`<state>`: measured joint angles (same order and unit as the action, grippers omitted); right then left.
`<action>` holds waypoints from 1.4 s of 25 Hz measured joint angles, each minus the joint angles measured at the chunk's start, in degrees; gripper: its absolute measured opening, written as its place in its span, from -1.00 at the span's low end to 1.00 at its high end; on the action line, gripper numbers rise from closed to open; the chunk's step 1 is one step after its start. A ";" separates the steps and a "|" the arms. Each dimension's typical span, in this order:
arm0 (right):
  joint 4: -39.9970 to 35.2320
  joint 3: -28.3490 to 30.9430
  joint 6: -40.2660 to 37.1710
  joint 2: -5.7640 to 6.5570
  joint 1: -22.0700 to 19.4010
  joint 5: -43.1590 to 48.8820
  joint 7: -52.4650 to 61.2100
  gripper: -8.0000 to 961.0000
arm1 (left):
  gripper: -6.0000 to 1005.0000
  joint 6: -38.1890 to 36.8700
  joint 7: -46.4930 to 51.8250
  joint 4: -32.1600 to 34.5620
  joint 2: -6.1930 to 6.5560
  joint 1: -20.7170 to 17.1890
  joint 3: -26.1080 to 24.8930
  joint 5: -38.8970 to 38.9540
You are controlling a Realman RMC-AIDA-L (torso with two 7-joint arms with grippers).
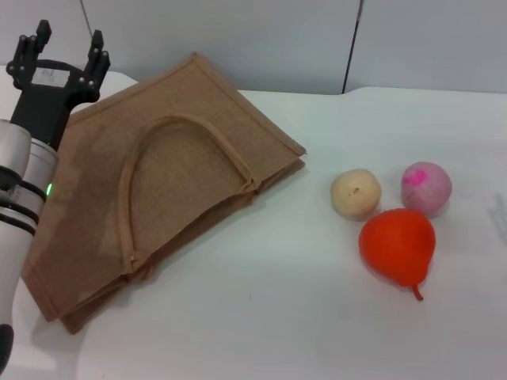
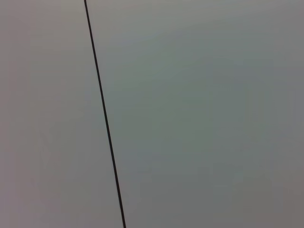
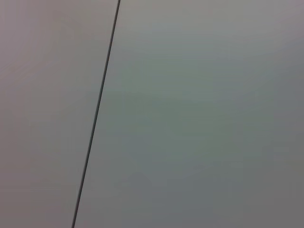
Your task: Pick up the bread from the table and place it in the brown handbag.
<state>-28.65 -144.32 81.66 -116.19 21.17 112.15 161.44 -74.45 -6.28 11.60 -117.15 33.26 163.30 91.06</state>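
- The brown handbag (image 1: 166,182) lies flat on the table (image 1: 277,317), filling its far left part, one strap handle looped across its top face
- The left gripper (image 1: 62,54) is raised above the far left corner, over the bag's far edge, fingers spread apart and holding nothing
- A beige bun (image 1: 356,192), a pink ball (image 1: 426,188) and an orange pear (image 1: 398,245) cluster near the right edge
- No ridged loaf is visible on the table
- Both wrist views show only a blank wall with a dark seam

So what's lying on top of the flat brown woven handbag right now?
Only its own looped strap handle lies across the brown woven handbag; no food sits on it. The open left gripper hangs above its far corner. Its inside is hidden.
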 joint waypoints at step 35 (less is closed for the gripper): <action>-0.01 0.00 -1.06 0.00 0.01 0.00 0.02 0.85 | 0.44 1.34 -0.22 0.97 0.00 -0.21 0.00 0.00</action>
<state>-28.66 -144.31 80.60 -116.19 21.18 112.15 161.45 -73.12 -6.51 12.57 -117.16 33.04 163.30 91.06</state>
